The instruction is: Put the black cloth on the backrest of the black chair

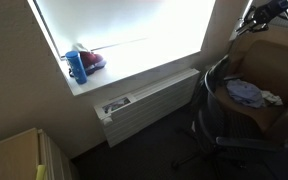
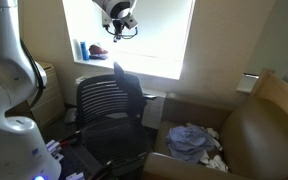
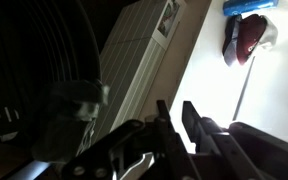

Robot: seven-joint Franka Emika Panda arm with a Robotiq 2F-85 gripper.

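**Black cloth.** In an exterior view the black cloth hangs over the top edge of the backrest of the black chair. It shows as a dark flap standing a little above the ribbed back panel. It touches the backrest only.

**Position relative to the jaws.** The gripper is well above the cloth, in front of the bright window, and well apart from it. The cloth is not between the jaws. The jaws appear spread, with nothing pinched between them. In the wrist view the fingers come in from the bottom edge. The dark ribbed chair back fills the left of that view, and the cloth can be told apart from the chair there.

**Surroundings.**
- A white radiator is mounted under the window sill, behind the chair.
- A blue bottle stands on the sill, with a red object just beside it.
- A brown armchair stands near the black chair. A pile of light clothes lies on its seat.
- The robot arm rises at the edge of the exterior view.
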